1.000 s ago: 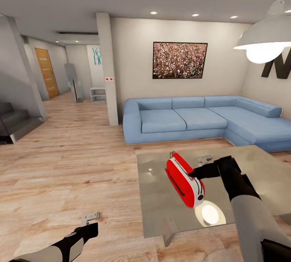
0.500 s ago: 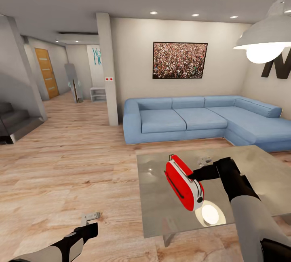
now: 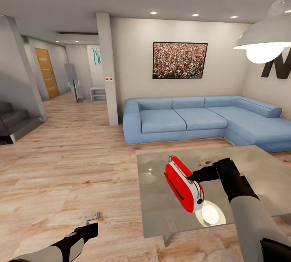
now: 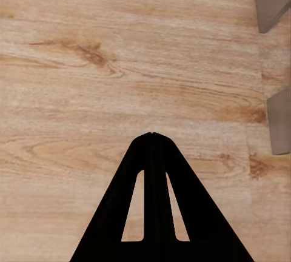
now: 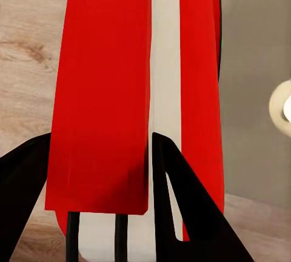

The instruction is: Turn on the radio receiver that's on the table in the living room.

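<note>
The radio receiver sits above the table, sofa behind, staircase far left.

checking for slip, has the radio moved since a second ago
Hardly: the radio is in nearly the same place above the tabletop, held by the right end effector.

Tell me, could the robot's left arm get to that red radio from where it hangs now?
Probably not as it stands. The left gripper hangs low over the wood floor, shut, beside the table, while the radio receiver is held above the tabletop in the right gripper. Nothing blocks the way, but it would have to lift and swing across.
</note>
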Available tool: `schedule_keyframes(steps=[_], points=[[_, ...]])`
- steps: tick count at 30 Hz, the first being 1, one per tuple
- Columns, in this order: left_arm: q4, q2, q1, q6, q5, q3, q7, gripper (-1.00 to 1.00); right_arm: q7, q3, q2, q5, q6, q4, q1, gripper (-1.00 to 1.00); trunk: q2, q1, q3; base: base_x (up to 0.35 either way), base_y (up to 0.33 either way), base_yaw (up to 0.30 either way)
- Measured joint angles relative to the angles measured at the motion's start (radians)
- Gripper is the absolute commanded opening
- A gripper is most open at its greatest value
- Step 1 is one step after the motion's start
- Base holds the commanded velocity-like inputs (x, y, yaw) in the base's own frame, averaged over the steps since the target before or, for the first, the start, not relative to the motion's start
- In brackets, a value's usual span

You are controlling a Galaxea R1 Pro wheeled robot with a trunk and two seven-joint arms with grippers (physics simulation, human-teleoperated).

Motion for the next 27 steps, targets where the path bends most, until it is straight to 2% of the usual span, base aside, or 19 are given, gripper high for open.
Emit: schedule_keyframes(steps=[8, 14, 18, 27], points=[[0.0, 0.001, 0.0, 0.001, 0.0, 0.0, 0.001, -1.0, 0.001, 0.0, 0.0, -0.001, 0.001, 0.006, 0.0, -1.0, 0.0, 0.0, 0.0, 0.0, 0.0, 0.0], [0.0, 0.003, 0.0, 0.001, 0.0, 0.0, -0.002, -1.0, 0.0, 0.0, 0.0, 0.0, -0.003, 0.087, 0.001, -1.0, 0.0, 0.0, 0.0, 0.0, 0.0, 0.0], [-0.001, 0.002, 0.0, 0.004, 0.002, 0.001, -0.005, -1.0, 0.0, -0.005, 0.0, -0.006, -0.009, 0.105, 0.0, -1.0, 0.0, 0.0, 0.0, 0.0, 0.0, 0.0], [0.001, 0.019, 0.0, 0.006, -0.003, -0.001, -0.003, -1.0, 0.003, -0.007, 0.0, -0.002, -0.014, 0.111, 0.0, -1.0, 0.0, 0.0, 0.0, 0.061, 0.012, 0.0]])
